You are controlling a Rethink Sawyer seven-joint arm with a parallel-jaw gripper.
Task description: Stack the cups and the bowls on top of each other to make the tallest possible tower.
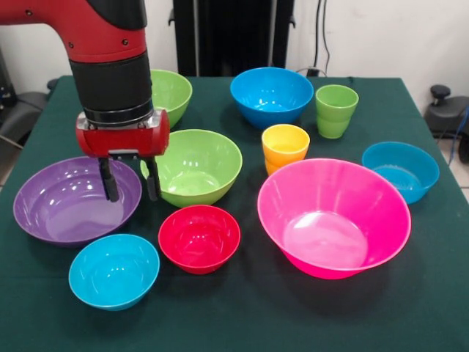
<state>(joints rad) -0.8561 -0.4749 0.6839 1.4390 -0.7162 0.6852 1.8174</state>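
My gripper [130, 180] is open and empty, its two black fingers hanging over the right rim of the large purple bowl [69, 202], beside a lime green bowl [196, 167]. A second lime green bowl [170, 93] sits behind the arm. The huge pink bowl [333, 216] is at the right front. A small red bowl [199, 237] and a small cyan bowl [114, 270] are at the front. Two blue bowls stand at the back [271, 95] and at the right [401, 170]. The yellow-orange cup [285, 147] and light green cup [336, 110] stand upright. No tower shows; every bowl stands apart.
All stand on a dark green tablecloth [242, 323]. The black pedestal [233, 33] is at the far side. The red and black arm [110, 73] comes down at the left, hiding part of the back green bowl.
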